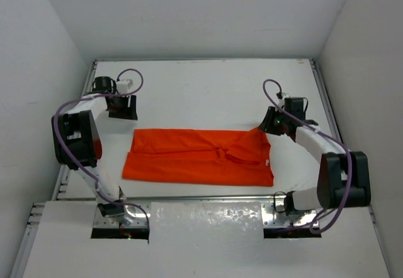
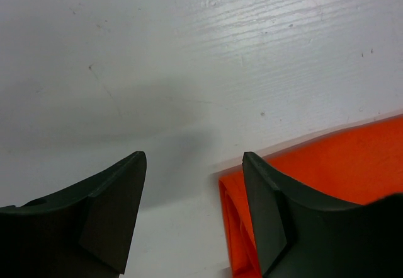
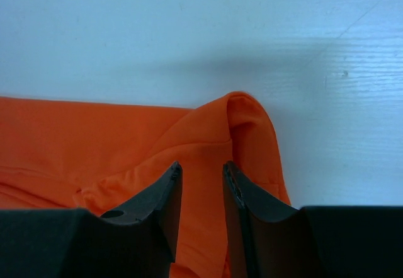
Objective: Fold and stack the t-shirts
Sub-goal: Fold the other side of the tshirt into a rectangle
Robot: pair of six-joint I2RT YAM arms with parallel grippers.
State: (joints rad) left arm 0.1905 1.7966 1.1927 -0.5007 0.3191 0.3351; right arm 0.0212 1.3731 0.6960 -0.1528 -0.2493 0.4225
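Your t-shirt (image 1: 195, 158) lies folded in a flat band across the middle of the table (image 1: 201, 89), closer to the near edge. Left gripper (image 2: 192, 158) is spread wide over bare table just off the t-shirt's far-left corner. Right gripper (image 3: 201, 167) sits at the bunched far-right corner, jaws nearly together - can't tell if cloth is pinched.

Top external: high, above and behind arm bases, facing down and forward; takes in whole white wooden table (image 1: 208, 89). Left wrist: very near table, looking past own dark left tool (image 2: 194, 158). Right wrist: equally close, past dark right tool (image 3: 202, 166). All three share bright orange-red cloth t-shirt (image 1: 189, 158): left wrist one corner, right wrist another.
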